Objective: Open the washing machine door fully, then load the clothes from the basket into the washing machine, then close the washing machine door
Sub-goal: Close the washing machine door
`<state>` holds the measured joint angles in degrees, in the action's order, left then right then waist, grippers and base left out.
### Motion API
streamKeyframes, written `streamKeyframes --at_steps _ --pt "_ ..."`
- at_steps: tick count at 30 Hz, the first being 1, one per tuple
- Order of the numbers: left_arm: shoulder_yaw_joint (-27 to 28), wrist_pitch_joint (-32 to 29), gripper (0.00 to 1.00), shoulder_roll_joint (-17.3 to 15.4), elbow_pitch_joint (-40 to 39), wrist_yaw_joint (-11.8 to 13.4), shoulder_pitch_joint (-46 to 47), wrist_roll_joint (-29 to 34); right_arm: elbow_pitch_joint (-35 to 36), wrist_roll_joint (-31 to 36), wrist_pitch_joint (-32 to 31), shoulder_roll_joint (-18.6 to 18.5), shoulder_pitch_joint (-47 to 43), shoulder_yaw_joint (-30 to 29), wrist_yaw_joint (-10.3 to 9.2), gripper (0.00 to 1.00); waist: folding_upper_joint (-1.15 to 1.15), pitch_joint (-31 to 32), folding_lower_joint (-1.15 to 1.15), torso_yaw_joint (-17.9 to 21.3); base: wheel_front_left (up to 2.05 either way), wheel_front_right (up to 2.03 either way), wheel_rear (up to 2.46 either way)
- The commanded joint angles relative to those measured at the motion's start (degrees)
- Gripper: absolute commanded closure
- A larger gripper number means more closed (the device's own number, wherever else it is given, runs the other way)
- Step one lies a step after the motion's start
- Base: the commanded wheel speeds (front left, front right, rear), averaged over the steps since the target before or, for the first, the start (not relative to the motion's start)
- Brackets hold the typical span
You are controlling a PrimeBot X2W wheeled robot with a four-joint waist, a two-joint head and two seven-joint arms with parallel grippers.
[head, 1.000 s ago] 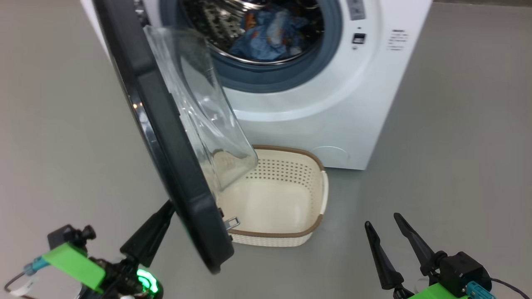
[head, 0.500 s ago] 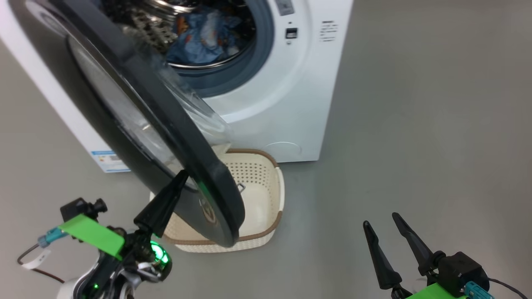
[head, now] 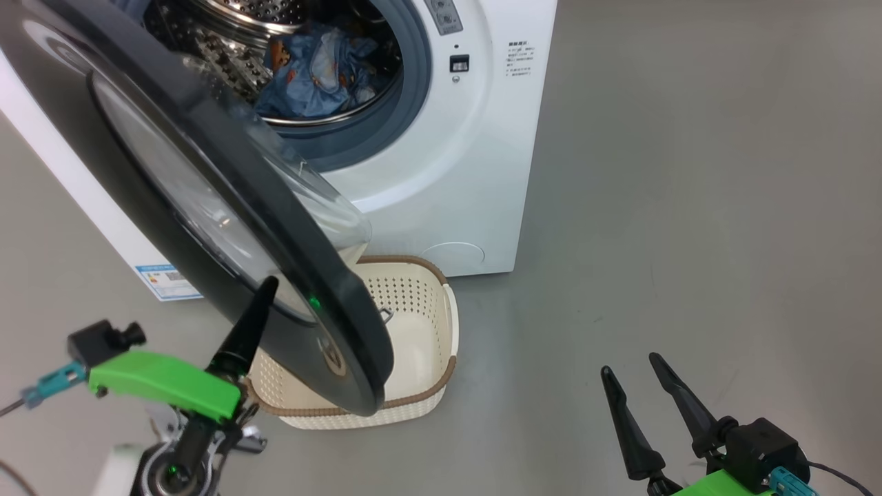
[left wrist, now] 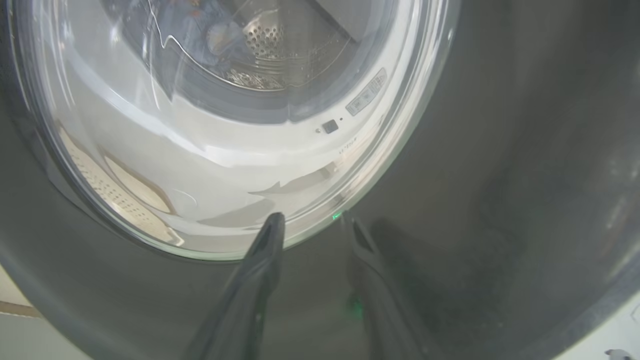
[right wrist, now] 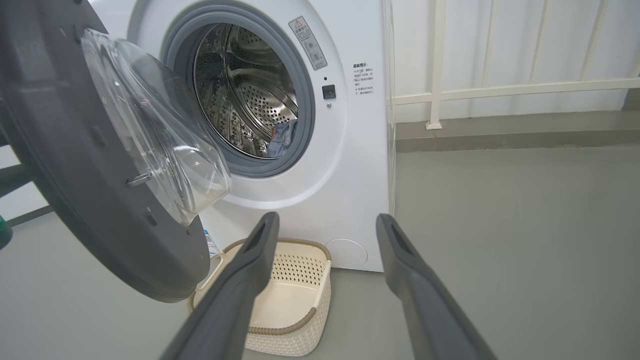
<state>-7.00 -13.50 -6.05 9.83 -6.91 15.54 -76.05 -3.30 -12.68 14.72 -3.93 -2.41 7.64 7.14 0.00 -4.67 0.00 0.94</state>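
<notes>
The washing machine (head: 441, 186) stands with its door (head: 207, 207) partly swung across the opening, glass bowl facing the drum. The clothes (head: 313, 69), blue with orange print, lie inside the steel drum and also show in the right wrist view (right wrist: 282, 137). The basket (head: 420, 403) sits empty on the floor under the door's lower edge. My left gripper (left wrist: 311, 220) is open, its fingers (head: 241, 331) close against the door's outer black rim and glass, holding nothing. My right gripper (head: 630, 365) hangs open at the lower right, well clear of the machine (right wrist: 350, 150) and the basket (right wrist: 300, 330).
A small blue label (head: 165, 279) marks the machine's lower front. A white railing (right wrist: 435, 65) and wall run behind the machine on its right. Bare grey floor (head: 689, 241) stretches to the right of the machine and the basket.
The door has swung from edge-on toward the machine's opening, with my left gripper against its outer face. The left fingers have parted. The head view has also shifted.
</notes>
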Motion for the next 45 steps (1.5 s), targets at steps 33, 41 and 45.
streamKeyframes --at_steps 33,41,45 --pt "9.29 28.49 0.0 -0.69 2.06 2.58 -17.92 58.83 1.9 0.08 0.28 -1.34 -1.45 -1.72 0.35 0.0 0.0 3.88 0.0 -2.52 0.0 0.0 0.0" --pt "12.35 28.49 0.0 1.13 3.13 0.54 -17.47 61.22 0.89 0.49 0.28 -0.73 -1.24 -3.47 0.35 0.0 0.0 4.15 0.0 -3.89 0.0 0.0 0.0" --pt "12.81 28.49 0.0 1.72 3.32 0.02 -17.27 61.99 0.31 0.54 0.28 -0.54 -1.32 -3.67 0.35 0.02 0.0 4.18 0.0 -4.62 0.0 0.0 0.0"
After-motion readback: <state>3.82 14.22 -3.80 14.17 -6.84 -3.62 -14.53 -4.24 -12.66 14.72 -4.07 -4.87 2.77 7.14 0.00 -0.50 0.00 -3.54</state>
